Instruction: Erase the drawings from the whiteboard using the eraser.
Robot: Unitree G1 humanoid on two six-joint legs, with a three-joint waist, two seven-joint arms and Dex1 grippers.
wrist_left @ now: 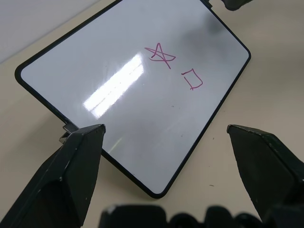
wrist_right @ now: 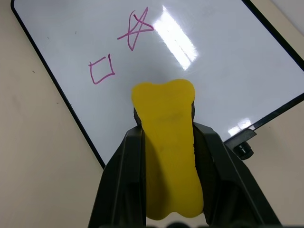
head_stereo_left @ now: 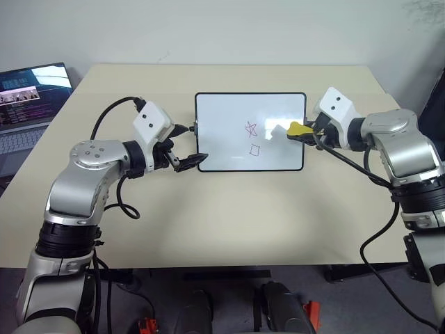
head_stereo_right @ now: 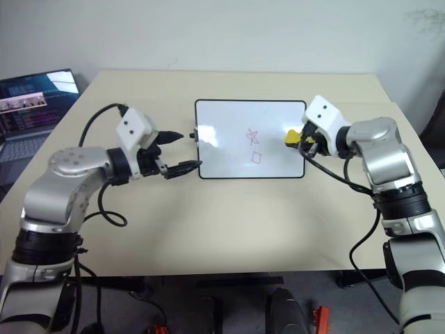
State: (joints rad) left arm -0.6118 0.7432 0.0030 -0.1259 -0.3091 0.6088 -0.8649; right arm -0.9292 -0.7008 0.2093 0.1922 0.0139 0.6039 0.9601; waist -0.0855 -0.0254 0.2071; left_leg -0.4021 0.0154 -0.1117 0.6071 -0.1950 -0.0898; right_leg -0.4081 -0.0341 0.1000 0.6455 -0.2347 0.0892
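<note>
A laptop [head_stereo_left: 31, 97] at the upper left of the head views is cut off by the frame edge, its screen text too small to read. One whiteboard [head_stereo_left: 250, 132] lies at the centre of the table [head_stereo_left: 222, 223], and two red drawings show on it: a star scribble [head_stereo_left: 251, 129] above a small square [head_stereo_left: 255, 149]. The left gripper [head_stereo_left: 186, 146] hovers at the board's left edge, fingers spread wide and holding nothing. The right gripper [head_stereo_left: 311, 133], at the board's right edge, is clamped narrowly on the single yellow eraser [wrist_right: 168, 147], whose tip overhangs the board; its black part is partly visible.
</note>
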